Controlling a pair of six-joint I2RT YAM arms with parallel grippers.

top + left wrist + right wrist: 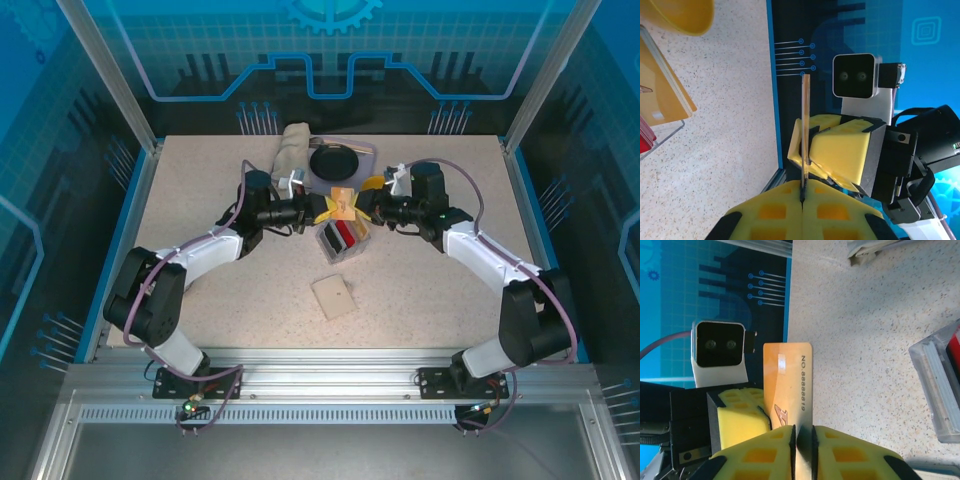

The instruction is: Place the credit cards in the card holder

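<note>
A gold credit card [343, 203] hangs in the air between my two grippers, above the small grey box [341, 240]. My left gripper [803, 192] is shut on one end of this card [806, 130], which I see edge-on in the left wrist view. At the card's other end [788, 385], my right gripper [803, 435] has its jaws slightly parted, with a gap beside the card. More credit cards, a red one [347, 234] and a black one [335, 239], stand upright in the box. The beige card holder [334, 297] lies closed on the table, nearer the arm bases.
A rolled beige cloth [292, 150] and a black round disc [334, 161] lie at the back of the table. The box [940, 385] sits just below both grippers. A yellow rounded object [685, 15] is near the box.
</note>
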